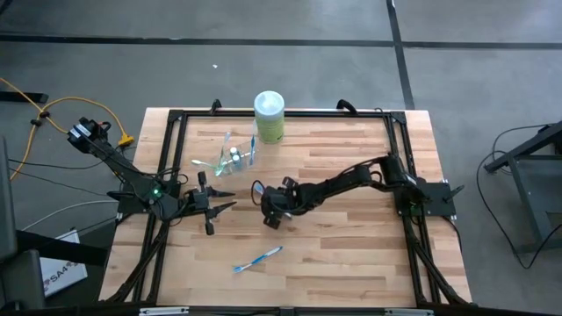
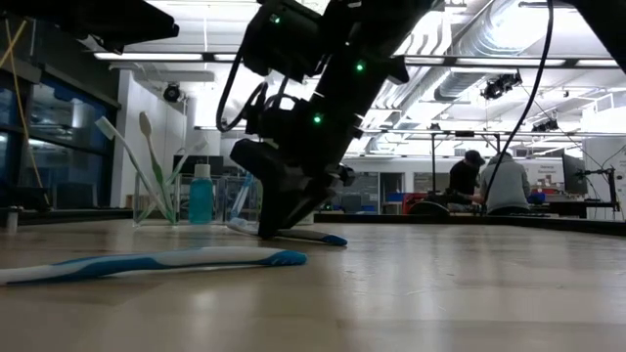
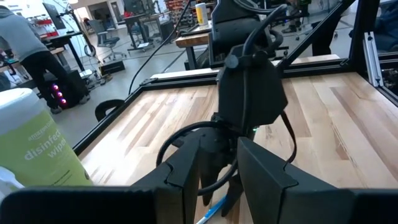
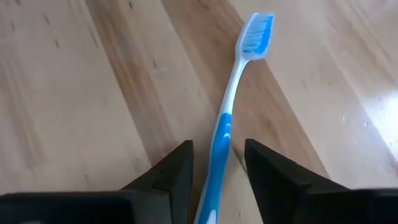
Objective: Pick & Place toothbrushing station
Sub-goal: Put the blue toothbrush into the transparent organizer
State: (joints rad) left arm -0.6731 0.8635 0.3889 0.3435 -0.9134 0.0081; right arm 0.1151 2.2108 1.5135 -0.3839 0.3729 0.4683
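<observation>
Progress check, toothbrushing station, partway through.

Done so far, by how things lie: the small clear see-through cup (image 1: pixel 235 156) stands in the upper-left-centre of the high view, just left of a tall pale-green wipes canister with a white lid (image 1: pixel 269 116), and already carries several slim white toothbrushes fanned out of its mouth. The low view, left of centre, shows at least two heads upright above the cup (image 2: pixel 156 200); exact count cannot be told.

In hand: right gripper (image 4: pixel 217 163) is down at the tabletop at centre of the high view (image 1: pixel 274 211). In the right wrist view its jaws stand apart, either side of a white-and-blue toothbrush (image 4: pixel 230 112) lying flat on the wood, handle between the fingers, bristles pointing away. Contact not plain; I judge the brush not yet clamped or lifted.

Left: a second blue-and-white toothbrush (image 1: pixel 257 258) lies loose at lower centre of the high view, well apart from the cup.

Left gripper (image 1: pixel 213 207) waits over the table at centre-left, jaws parted, nothing in them.
</observation>
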